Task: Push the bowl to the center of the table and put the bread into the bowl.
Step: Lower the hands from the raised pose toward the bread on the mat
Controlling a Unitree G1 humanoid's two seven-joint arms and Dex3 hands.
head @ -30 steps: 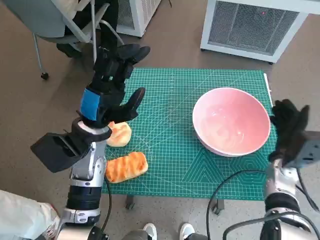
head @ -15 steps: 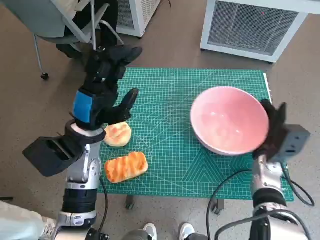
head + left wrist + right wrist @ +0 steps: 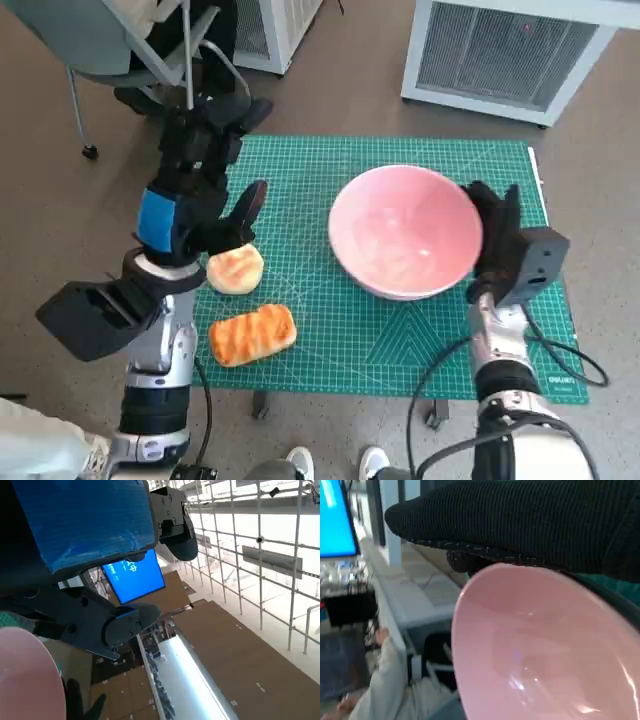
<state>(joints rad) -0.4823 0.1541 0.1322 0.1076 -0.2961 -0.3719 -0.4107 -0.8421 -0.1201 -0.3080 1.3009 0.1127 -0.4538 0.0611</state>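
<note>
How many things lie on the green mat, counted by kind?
Bowl: 1, pink
Bread: 2, a round bun and a long roll
Total: 3

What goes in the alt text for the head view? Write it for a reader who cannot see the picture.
The gloved right hand presses against the side of an empty pink bowl on a green cutting mat. The blue-taped left hand is raised open beside a round bun, with a longer bread below it.
</note>
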